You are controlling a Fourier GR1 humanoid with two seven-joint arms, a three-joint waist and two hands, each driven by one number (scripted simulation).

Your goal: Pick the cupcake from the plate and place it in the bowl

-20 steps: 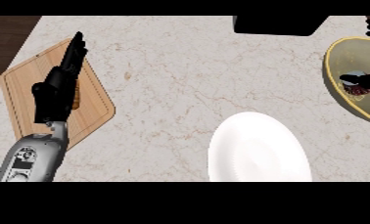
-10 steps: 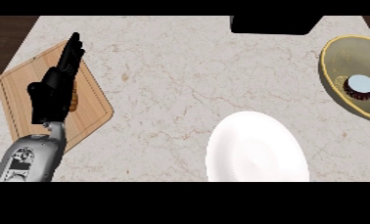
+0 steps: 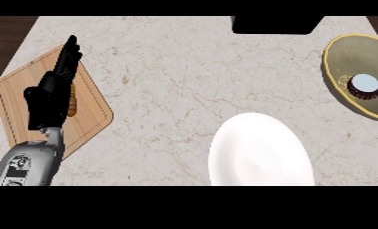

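A light marble-patterned stone counter (image 3: 170, 83) with faint brown veining is filling most of the head view. A rectangular wooden cutting board (image 3: 92, 115) with rounded corners is lying tilted on its left part, reaching towards the counter's left edge. A small orange-brown item (image 3: 72, 106), too hidden to identify, is sitting on that board. A flat black block (image 3: 277, 24) is resting at the counter's far edge.

Left hand (image 3: 50, 98) rests at left, fingers straight.

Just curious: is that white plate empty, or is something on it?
Empty. The white plate shows only bare surface; the cupcake sits inside the bowl at the right.
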